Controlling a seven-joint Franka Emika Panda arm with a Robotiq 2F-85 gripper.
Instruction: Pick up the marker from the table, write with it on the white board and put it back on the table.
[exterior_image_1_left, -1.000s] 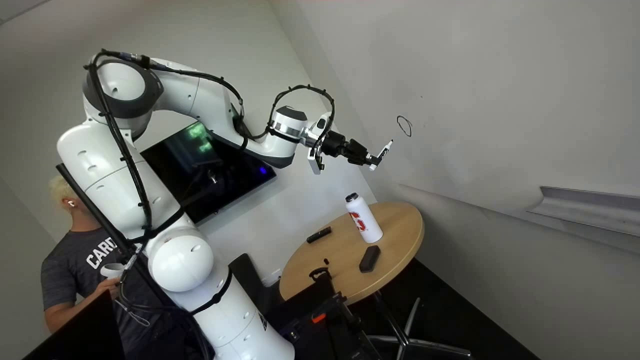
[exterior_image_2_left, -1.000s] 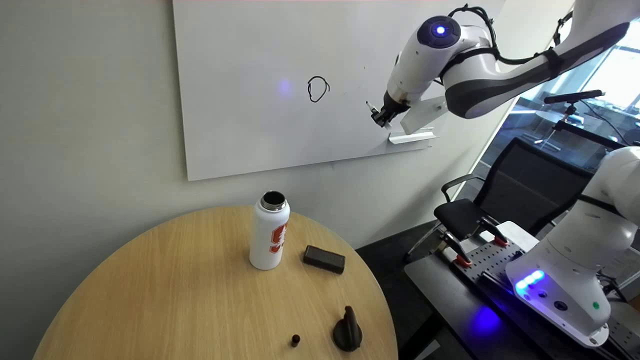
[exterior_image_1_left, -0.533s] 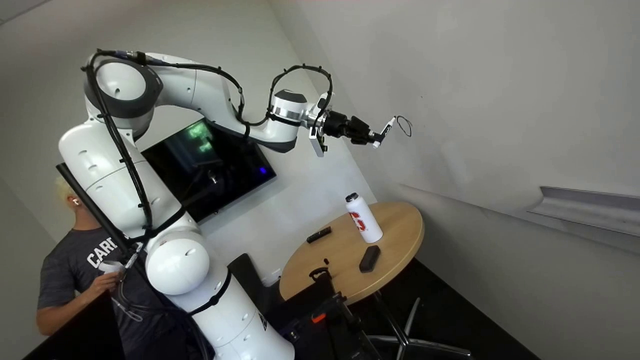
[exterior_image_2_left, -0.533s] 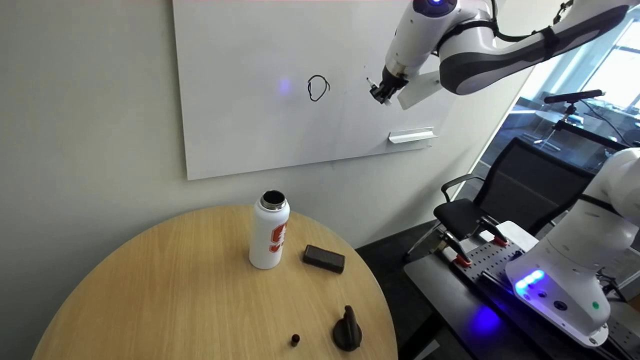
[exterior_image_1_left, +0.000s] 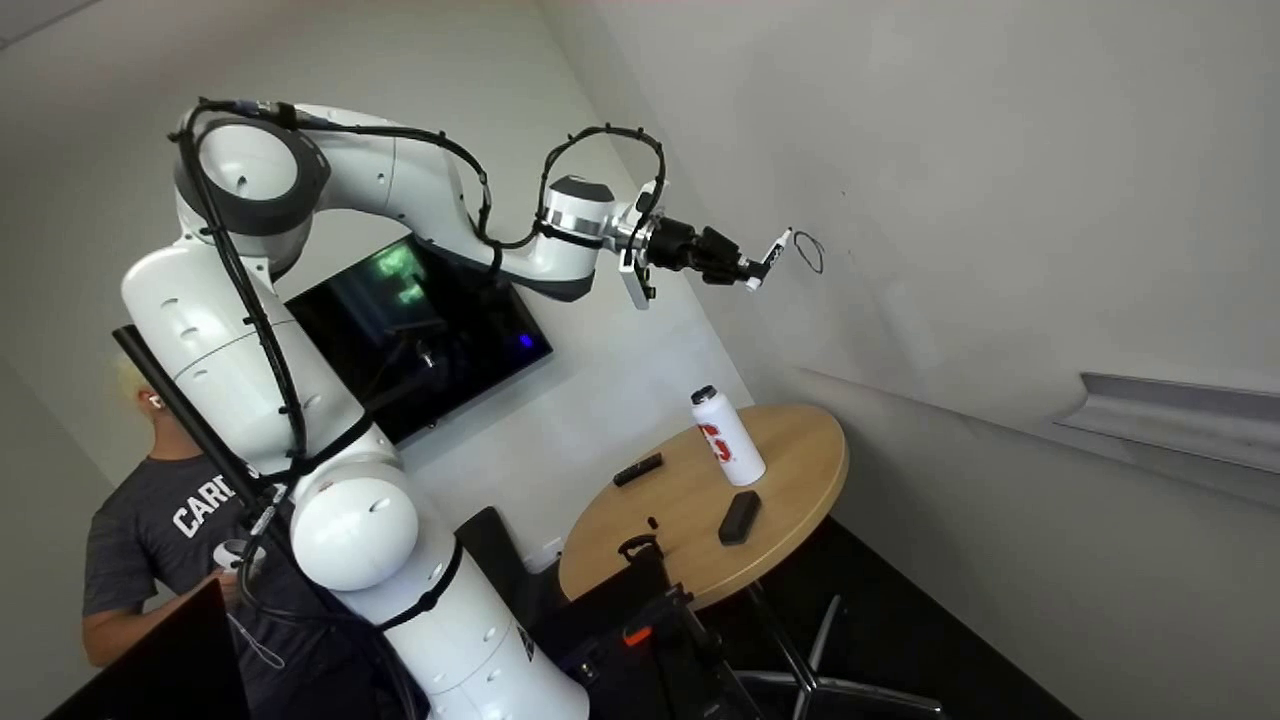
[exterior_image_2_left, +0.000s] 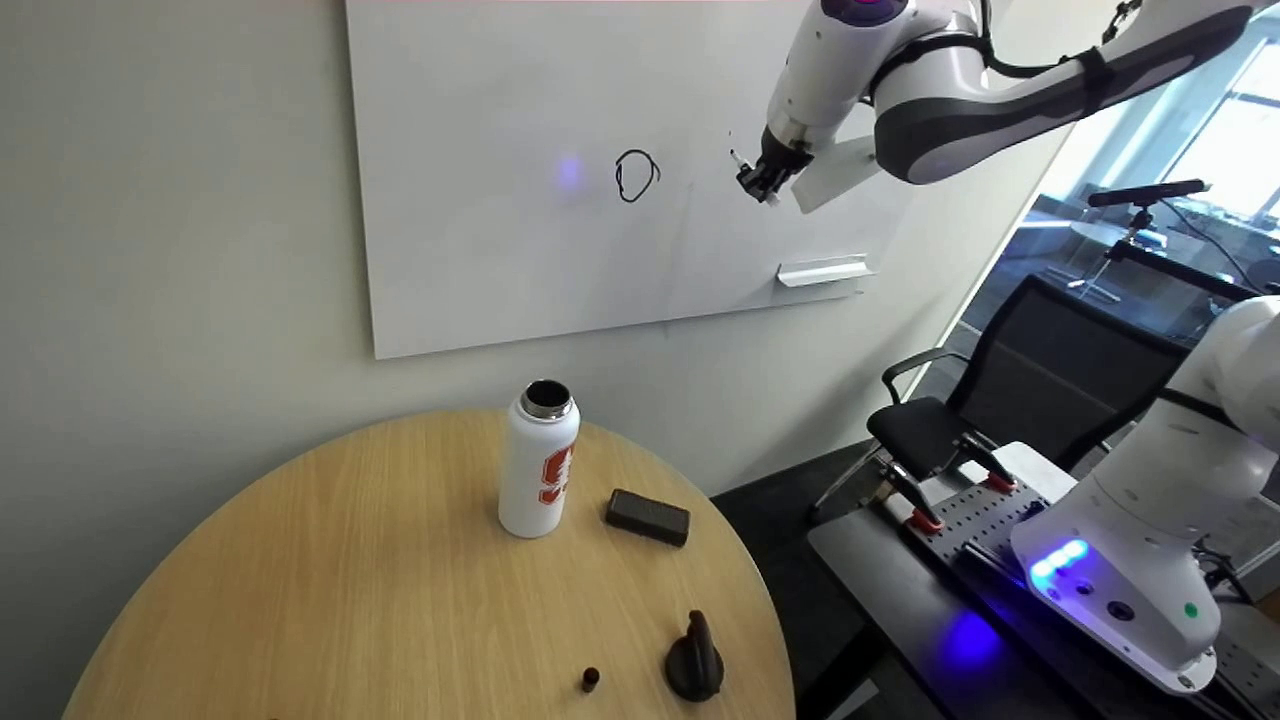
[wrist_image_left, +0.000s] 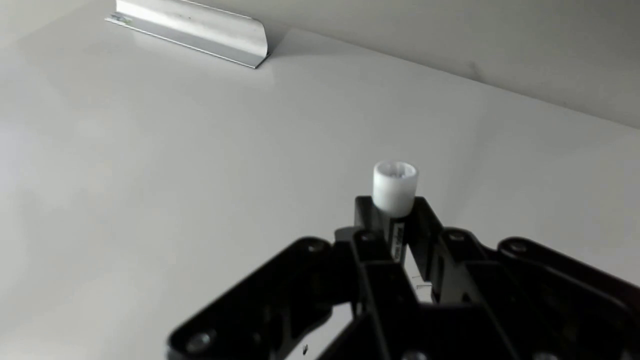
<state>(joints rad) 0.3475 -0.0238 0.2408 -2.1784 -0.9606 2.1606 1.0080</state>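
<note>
The marker (exterior_image_1_left: 777, 249) is a thin white stick with a black label. My gripper (exterior_image_1_left: 753, 271) is shut on it near its white rear end, which shows in the wrist view (wrist_image_left: 395, 189). The marker is tilted, with its tip up towards the white board (exterior_image_1_left: 980, 180). In an exterior view the tip of the marker (exterior_image_2_left: 739, 160) is to the right of a drawn black loop (exterior_image_2_left: 618, 180). I cannot tell whether the tip touches the board (exterior_image_2_left: 480, 220). The round light-brown table (exterior_image_2_left: 350, 560) is well below the gripper (exterior_image_2_left: 758, 184).
On the table stand a white bottle with a red logo (exterior_image_2_left: 535, 470), a black eraser-like block (exterior_image_2_left: 648, 518), a dark lid (exterior_image_2_left: 695, 660) and a small dark cap (exterior_image_2_left: 590, 680). A dark stick (exterior_image_1_left: 638, 470) lies farther back. A grey ledge (exterior_image_2_left: 825, 271) sticks out from the board's lower edge.
My gripper has moved up along the board with the marker held in it, mostly in the first half second. It has shifted only slightly since. The table's objects have not moved.
</note>
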